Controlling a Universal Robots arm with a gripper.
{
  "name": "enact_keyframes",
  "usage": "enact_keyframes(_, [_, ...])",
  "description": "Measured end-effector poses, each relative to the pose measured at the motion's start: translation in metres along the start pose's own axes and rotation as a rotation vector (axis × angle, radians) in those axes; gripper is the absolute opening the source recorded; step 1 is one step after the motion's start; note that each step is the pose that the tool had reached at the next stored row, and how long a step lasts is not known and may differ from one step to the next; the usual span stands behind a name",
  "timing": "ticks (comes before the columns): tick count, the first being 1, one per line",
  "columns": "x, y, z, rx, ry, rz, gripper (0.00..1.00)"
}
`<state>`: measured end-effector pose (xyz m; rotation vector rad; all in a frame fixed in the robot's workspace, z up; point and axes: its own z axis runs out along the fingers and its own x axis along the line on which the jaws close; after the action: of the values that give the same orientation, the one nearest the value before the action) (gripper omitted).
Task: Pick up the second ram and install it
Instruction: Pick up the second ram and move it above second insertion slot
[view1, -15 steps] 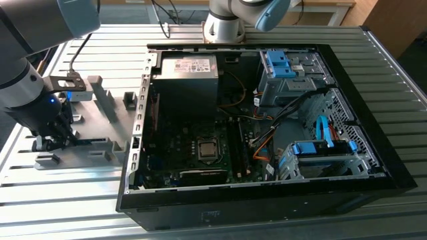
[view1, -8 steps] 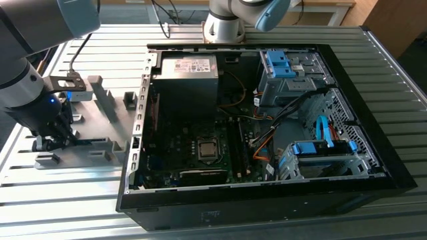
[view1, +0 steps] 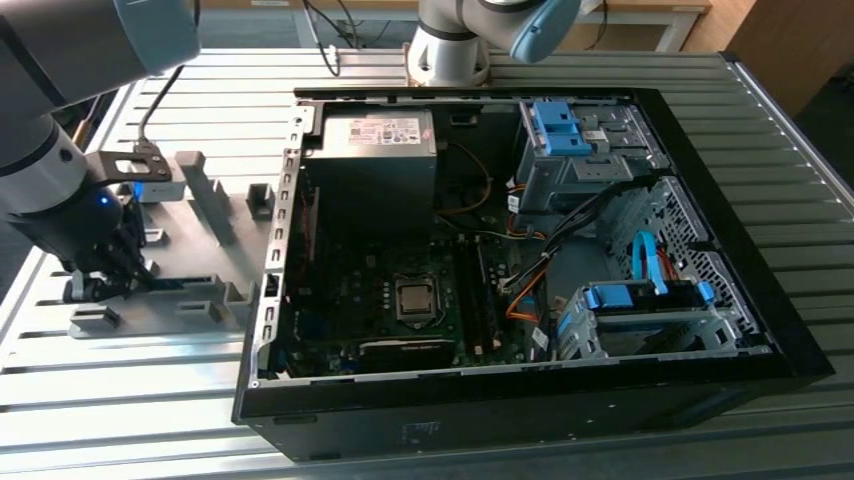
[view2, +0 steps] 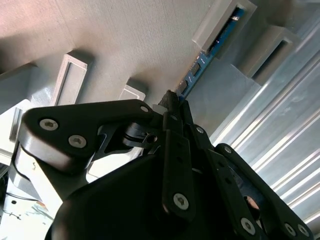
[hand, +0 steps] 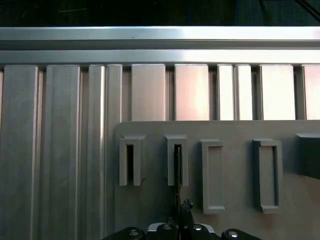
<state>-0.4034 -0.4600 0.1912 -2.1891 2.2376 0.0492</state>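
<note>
1. One stick to report: the second ram stands on edge in the grey holder tray, with its far end tucked into a raised slot block.
2. The gripper sits right on the stick's near end. Its black fingers look pinched onto the thin board, no gap showing.
3. In the first wrist view the ram is edge-on, a thin dark line running from its slot into the gripper. Other slots on the tray sit alongside.
4. In the exterior view the arm comes in from the upper left of the frame. The gripper is down on the tray at mid-left, just beside the open PC case.
5. Everything rests on a ribbed aluminium table — the case takes the middle of the frame, with its motherboard exposed and blue drive cages toward the right.
</note>
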Motion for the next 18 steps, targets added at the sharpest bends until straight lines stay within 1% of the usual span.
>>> enact_keyframes(7, [-0.0002,0.0001,-0.0067,0.0002,-0.0001,0.000,0.14])
enact_keyframes(18, [-0.0005,0.0002,-0.0149,0.0004,-0.0003,0.000,0.14])
